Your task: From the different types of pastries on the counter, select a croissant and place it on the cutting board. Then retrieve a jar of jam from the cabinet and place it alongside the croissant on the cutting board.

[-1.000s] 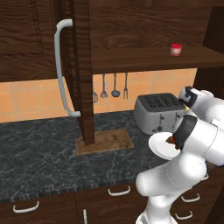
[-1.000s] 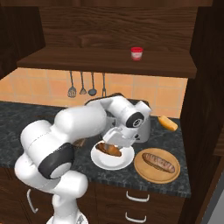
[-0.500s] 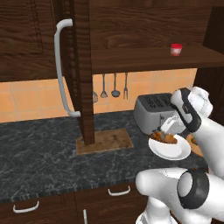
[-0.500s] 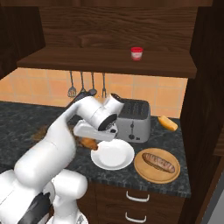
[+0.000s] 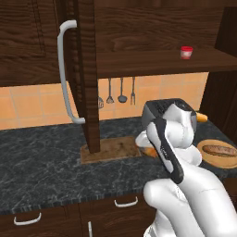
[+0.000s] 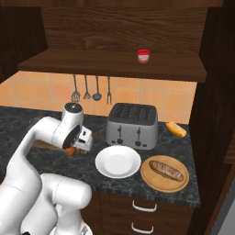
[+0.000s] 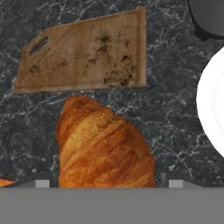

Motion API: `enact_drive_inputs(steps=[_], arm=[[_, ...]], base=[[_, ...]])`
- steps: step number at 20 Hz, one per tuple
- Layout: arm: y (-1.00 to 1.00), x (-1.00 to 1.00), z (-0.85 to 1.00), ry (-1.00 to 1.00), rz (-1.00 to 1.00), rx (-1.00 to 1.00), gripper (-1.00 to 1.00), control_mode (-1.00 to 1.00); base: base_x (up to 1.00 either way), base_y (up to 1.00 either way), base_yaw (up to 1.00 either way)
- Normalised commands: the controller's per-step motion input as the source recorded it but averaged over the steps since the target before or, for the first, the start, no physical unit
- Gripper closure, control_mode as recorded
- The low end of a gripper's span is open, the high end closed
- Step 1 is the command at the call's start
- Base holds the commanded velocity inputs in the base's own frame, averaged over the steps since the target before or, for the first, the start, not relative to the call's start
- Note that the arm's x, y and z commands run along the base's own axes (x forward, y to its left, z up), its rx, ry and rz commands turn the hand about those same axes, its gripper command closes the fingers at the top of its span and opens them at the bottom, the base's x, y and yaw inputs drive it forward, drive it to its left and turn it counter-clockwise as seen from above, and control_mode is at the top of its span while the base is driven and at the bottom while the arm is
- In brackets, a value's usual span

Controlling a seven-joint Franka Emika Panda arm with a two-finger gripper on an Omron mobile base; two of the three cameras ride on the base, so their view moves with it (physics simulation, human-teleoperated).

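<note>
1. You are looking along the claw in the hand view: it is pinching the croissant, which is sitting between the two finger tips, clear of the desk.
2. The cutting board is lying just ahead of the croissant, toward the top of the hand view, and is not yet under it. Its long axis is running across that view, with the handle hole at the left end.
3. The croissant's long axis is pointing roughly toward the board, crosswise to the board's length. Judged from this, the coming move is calling for a short carry forward before lowering.
4. In the right base view the claw is hanging low over the desk, left of the white plate.
5. Counts:
   - one croissant
   - one long loaf on a round wooden disc
   - one cutting board
   - one plate
   - one toaster
   - one jar of jam, standing on the open cabinet shelf
</note>
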Motion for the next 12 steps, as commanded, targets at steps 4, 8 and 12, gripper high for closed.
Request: enact_drive_inputs(steps=[4, 8, 12], arm=[[0.54, 0.66, 0.21, 0.0, -0.33, -0.1, 1.0, -1.0], [0.36, 0.61, 0.35, 0.18, -0.29, -0.04, 1.0, -1.0], [0.03, 0.51, 0.25, 0.13, -0.17, -0.01, 1.0, -1.0]], base=[[0.0, 0.0, 0.0], [0.0, 0.0, 0.0], [0.0, 0.0, 0.0]])
